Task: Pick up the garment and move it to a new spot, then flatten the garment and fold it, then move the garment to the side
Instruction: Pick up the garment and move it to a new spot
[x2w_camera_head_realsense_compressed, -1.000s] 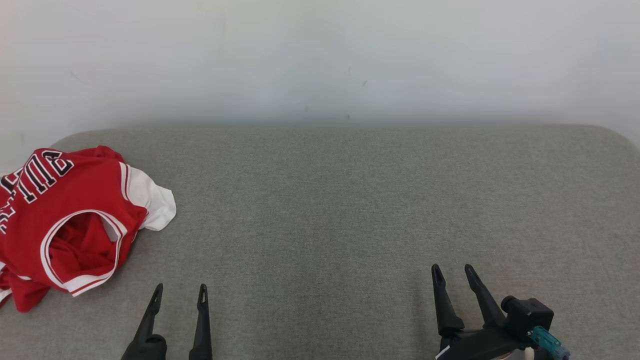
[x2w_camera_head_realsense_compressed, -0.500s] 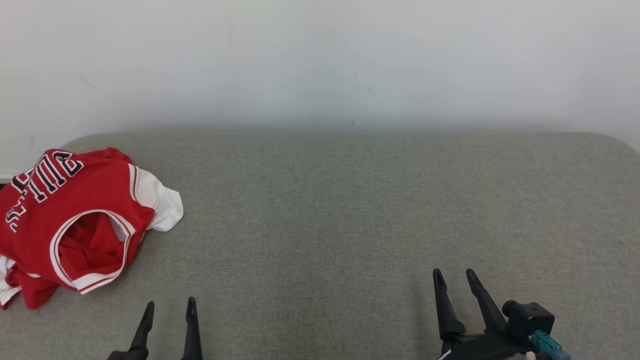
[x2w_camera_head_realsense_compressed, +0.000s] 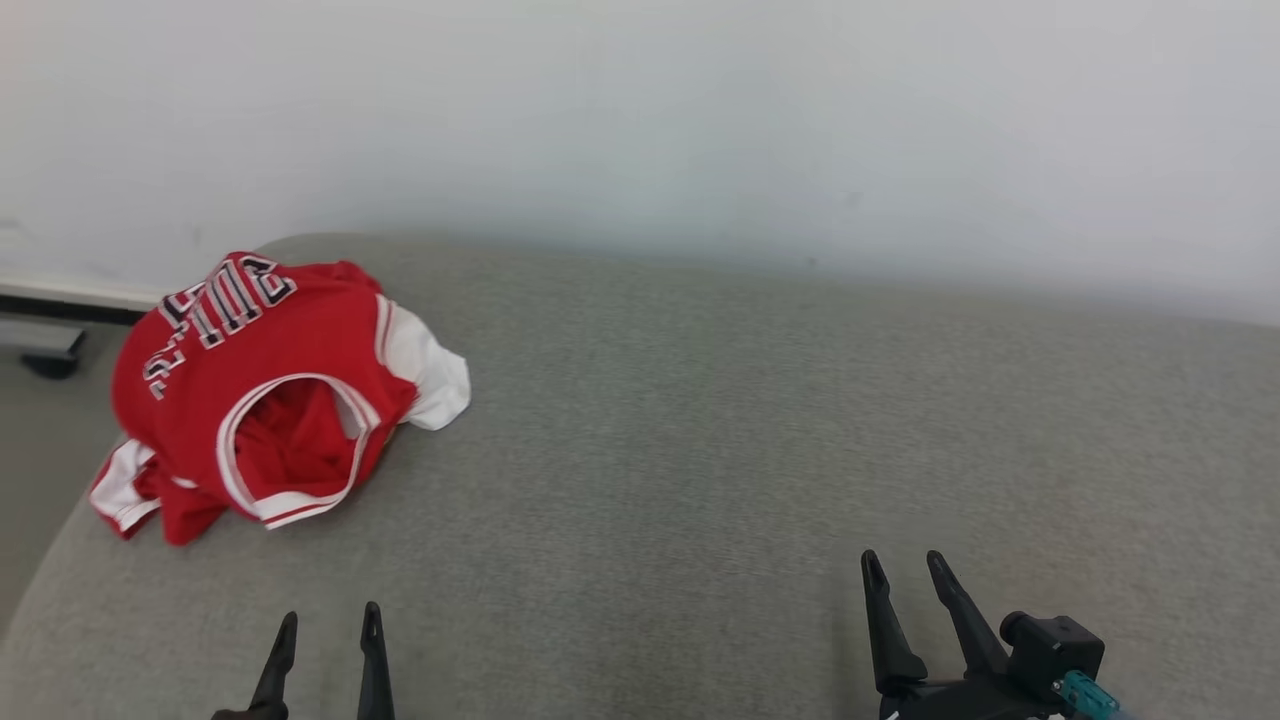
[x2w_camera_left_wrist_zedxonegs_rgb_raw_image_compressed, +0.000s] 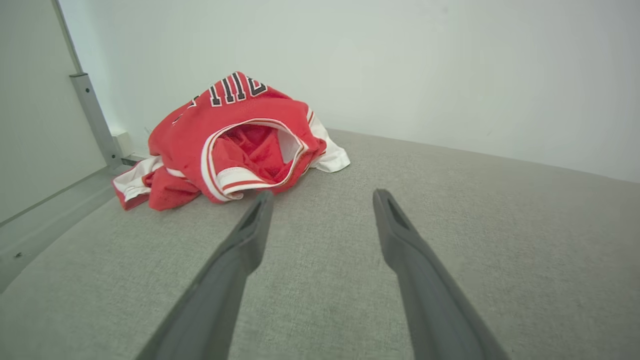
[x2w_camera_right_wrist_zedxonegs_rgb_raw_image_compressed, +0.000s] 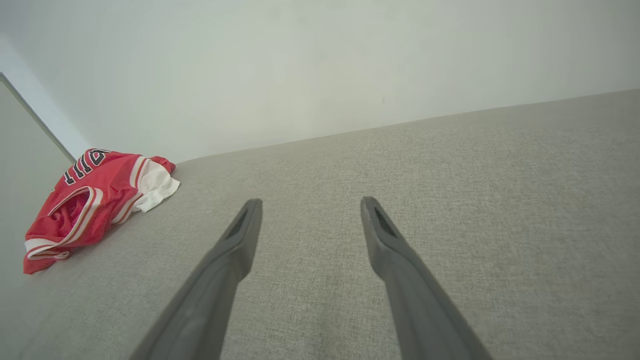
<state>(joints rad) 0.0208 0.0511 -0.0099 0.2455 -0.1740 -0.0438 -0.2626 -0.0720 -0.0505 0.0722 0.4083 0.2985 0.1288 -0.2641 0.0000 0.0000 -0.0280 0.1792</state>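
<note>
I'm seeing the left pincer (x2w_camera_head_realsense_compressed: 330, 615) with its fingers standing apart, holding nothing, and hovering low over the worktop (x2w_camera_head_realsense_compressed: 700, 450). The right pincer (x2w_camera_head_realsense_compressed: 902, 558) is also spread wide and holding nothing.

The garment (x2w_camera_head_realsense_compressed: 270, 340), a red jersey with white trim and dark lettering, is lying crumpled in a heap ahead of the left pincer and off to its left, not touching it. In the left wrist view the neck opening is facing the pincer, and the heap is sitting just beyond the left fingertip (x2w_camera_left_wrist_zedxonegs_rgb_raw_image_compressed: 262, 200). One white sleeve is sticking out on the side toward the right pincer. From the right pincer the jersey is lying well apart, far to its left and ahead. It's sitting near the worktop's far left corner, close to the rounded edge.

The worktop is showing a grey woven fabric cover, flat, with bare cloth lying under and ahead of both pincers. A plain pale wall (x2w_camera_head_realsense_compressed: 640, 120) is running along behind it. To the left of the left pincer, past the worktop's edge, grey floor (x2w_camera_head_realsense_compressed: 40, 440) is showing, with a pale rail (x2w_camera_head_realsense_compressed: 60, 295) along the foot of the wall.
</note>
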